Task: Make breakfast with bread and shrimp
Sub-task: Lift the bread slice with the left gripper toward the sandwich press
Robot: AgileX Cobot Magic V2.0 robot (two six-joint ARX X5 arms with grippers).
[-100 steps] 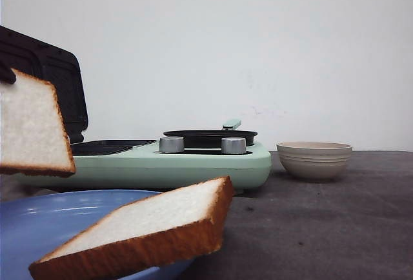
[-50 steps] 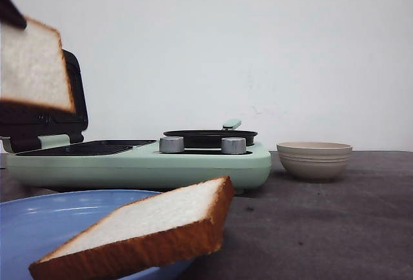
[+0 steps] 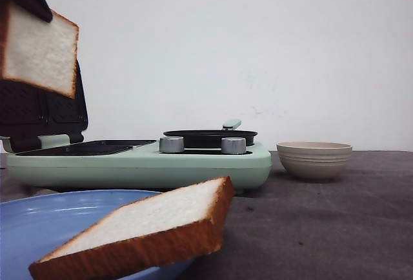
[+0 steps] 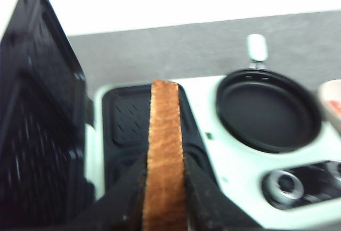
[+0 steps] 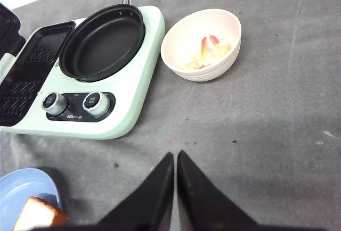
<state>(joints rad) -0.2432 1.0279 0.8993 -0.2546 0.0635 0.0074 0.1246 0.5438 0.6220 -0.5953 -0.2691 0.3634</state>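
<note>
Held slice: we see one square slice of white bread with golden-brown crust [image 3: 40, 50] up in the air, above the dark ribbed plate [image 4: 130, 135] at the left end of the mint-green breakfast maker [image 3: 193, 167].
Left fingers: our left gripper [image 4: 164, 188] has its black fingers [image 4: 200, 191] pressed on both faces of that slice, crust edge showing between them.
Second slice: another white slice with brown crust [image 3: 145, 228] lies tilted on the round blue plate [image 3: 45, 225] near the worktop's front edge.
Right fingers: our right gripper [image 5: 175, 173] hangs over the grey worktop [image 5: 266, 135], tips nearly touching, holding nothing.
Pan: a round black pan [image 5: 102, 41] sits on the maker's right end.
Bowl: a cream ribbed bowl [image 5: 202, 44] with pale shrimp pieces [image 5: 209, 52] stands just beside the maker.
</note>
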